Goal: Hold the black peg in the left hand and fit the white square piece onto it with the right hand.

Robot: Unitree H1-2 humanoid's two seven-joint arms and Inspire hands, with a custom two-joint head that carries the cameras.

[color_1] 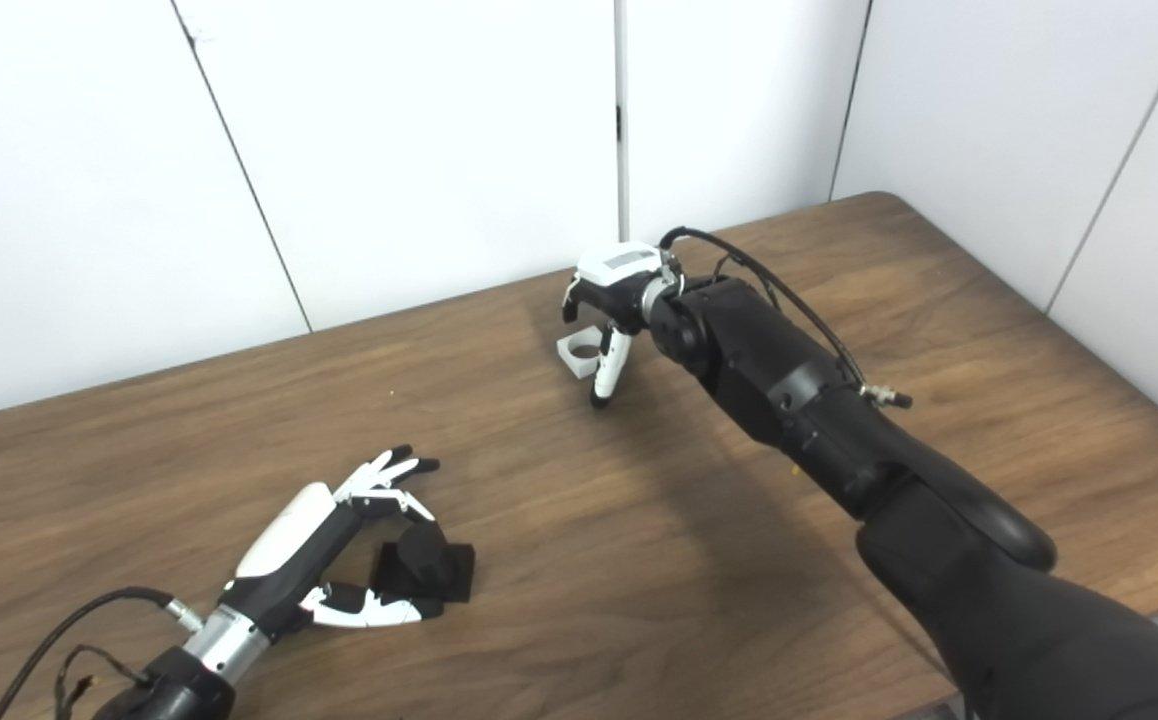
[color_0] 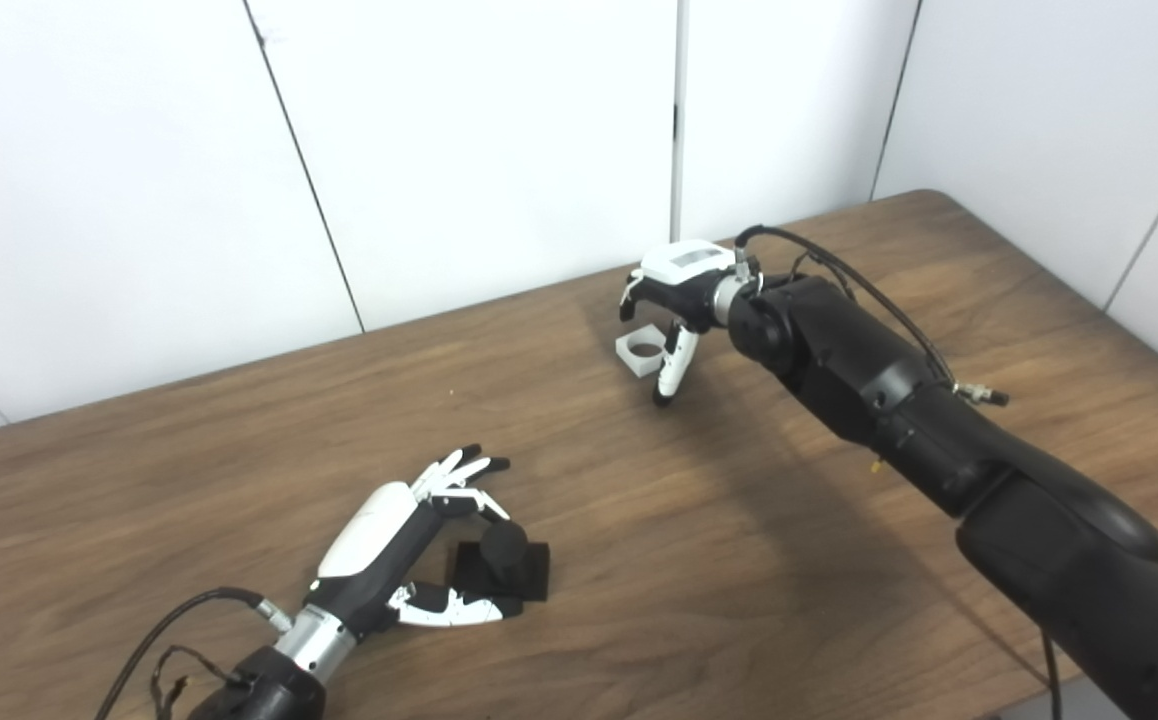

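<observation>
Left eye view: approach step. Left hand [color_0: 409,545], part shut, holds the black peg [color_0: 505,562]; right hand [color_0: 674,290] hovers open over the white square piece [color_0: 642,352]. Next, judged: the right hand must close.

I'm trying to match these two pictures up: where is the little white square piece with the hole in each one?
Left eye view: white square piece lies just right of centre, on the table under the right hand.
Right eye view: the piece sits at centre.
Shared landmark: the vertical wall seam straight above it.
</observation>
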